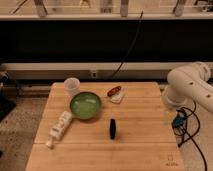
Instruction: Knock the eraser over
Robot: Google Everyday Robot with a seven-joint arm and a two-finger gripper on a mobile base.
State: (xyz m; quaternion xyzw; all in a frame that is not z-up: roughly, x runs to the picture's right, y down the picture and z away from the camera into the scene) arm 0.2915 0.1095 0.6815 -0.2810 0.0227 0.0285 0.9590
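The eraser [113,128] is a small black block standing upright on the wooden table [145,150], seen edge-on, a little in front of and to the right of the green bowl [85,105]. My white arm [190,87] is folded beside the table's right edge. My gripper [178,122] hangs high, below the arm, just off the right edge and well to the right of the eraser. It touches nothing on the table.
A white bottle [60,127] lies at the front left. A clear cup [72,86] stands at the back left. A reddish-brown oblong thing [114,91] lies on white paper to the right of the bowl, a little further back. Cables hang at the right of the table.
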